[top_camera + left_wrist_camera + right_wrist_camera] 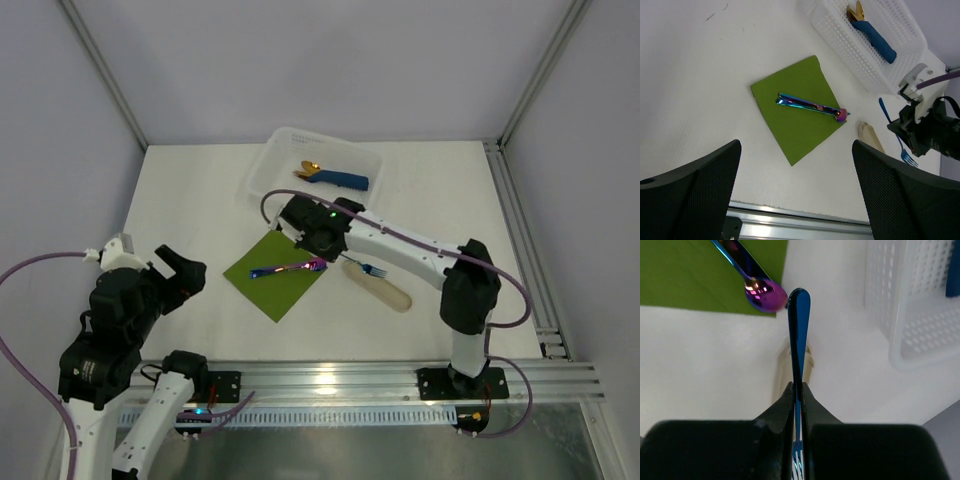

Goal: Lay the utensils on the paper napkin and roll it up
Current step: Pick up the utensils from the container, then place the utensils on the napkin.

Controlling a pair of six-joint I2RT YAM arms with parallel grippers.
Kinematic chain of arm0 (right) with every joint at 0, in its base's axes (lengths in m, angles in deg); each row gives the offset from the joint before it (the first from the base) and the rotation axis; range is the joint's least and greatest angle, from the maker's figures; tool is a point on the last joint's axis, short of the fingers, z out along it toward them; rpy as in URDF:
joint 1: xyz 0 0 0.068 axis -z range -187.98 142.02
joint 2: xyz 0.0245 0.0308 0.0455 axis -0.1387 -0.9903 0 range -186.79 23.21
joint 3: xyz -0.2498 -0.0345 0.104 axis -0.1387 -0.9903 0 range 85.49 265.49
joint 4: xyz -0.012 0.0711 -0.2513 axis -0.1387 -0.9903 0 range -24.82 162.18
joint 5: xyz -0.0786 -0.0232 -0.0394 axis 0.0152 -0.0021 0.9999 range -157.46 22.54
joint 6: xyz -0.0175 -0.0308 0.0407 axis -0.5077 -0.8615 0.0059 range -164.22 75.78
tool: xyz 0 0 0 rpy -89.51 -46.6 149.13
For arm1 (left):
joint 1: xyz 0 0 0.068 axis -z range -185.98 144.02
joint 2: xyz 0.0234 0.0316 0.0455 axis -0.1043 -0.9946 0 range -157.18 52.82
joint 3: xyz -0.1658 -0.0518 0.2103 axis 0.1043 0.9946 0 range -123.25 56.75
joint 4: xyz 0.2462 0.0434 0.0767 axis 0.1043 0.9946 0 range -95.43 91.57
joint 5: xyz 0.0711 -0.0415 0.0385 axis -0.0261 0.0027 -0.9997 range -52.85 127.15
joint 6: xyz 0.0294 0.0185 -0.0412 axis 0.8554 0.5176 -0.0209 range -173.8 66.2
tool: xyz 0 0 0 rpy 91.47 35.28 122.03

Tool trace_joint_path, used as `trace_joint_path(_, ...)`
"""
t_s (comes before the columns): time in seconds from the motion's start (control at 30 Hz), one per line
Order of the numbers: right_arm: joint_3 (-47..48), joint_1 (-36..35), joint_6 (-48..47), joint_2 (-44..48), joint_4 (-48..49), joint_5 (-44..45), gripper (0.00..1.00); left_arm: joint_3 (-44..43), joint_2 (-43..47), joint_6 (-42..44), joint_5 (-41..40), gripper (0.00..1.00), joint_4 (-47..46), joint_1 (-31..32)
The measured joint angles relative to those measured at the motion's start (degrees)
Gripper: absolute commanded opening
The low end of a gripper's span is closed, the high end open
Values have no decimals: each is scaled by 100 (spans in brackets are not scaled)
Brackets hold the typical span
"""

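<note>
**Right claw clenched on fork beside napkin; left claw released**

The paper napkin lies flat near the middle of the table, somewhat left of centre and toward the near edge, with its corners pointing at the table edges. Two of the utensils lie side by side across it, touching each other. The spoon bowl overhangs the napkin's right corner onto bare table.

The third piece, a fork, is grasped by the right claw, which is clenched on its shaft. The tines point back toward the wrist, and the handle tip sits just beside the spoon bowl. A beige oblong piece lies beneath the fork; contact between them cannot be determined.

The left claw is released, jaws wide and holding nothing, near the table's near left corner and apart from the napkin.

A white basket at the far edge holds a blue roll with gold cutlery.
</note>
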Motion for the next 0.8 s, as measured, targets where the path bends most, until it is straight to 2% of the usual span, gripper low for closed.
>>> trace_joint_path(0.17,1491,-505,-507,-1357,-109,-188,4,-341,2,-48,-68,93,116,0)
trace_joint_path(0.33,2380,-817,-968,-2315,-247,-262,4,-656,2,-55,-107,93,146,0)
trace_joint_path(0.8,2444,-1416,-2081,-2612,46,-476,4,-575,2,-92,-103,93,181,0)
